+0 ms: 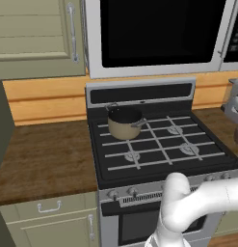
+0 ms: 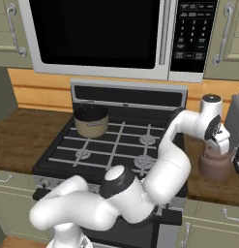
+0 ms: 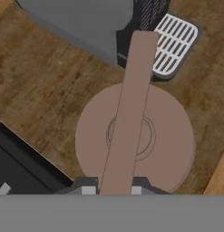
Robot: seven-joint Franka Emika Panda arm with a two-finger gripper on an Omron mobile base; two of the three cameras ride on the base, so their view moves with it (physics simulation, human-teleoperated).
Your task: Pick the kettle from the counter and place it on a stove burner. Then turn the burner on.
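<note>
The kettle [image 2: 214,164] is sitting on the counter [image 2: 215,188] right of the stove, its flat handle [image 3: 127,113] running straight up over the round lid; the white arm is reaching across the cooktop [image 2: 116,140], the gripper [image 3: 111,189] hanging directly above that handle, fingertips [image 3: 87,189] showing on either side of the strap, spread apart, though I cannot tell whether they are touching it; the tan saucepan [image 1: 124,123] is occupying the far left burner; the near right stove burner [image 1: 190,148] is lying bare.

Kettle [image 2: 214,166] on counter [image 2: 24,135] right of stove; saucepan [image 2: 91,121] on back-left burner [image 2: 86,127]; microwave [image 2: 99,36] above.
</note>
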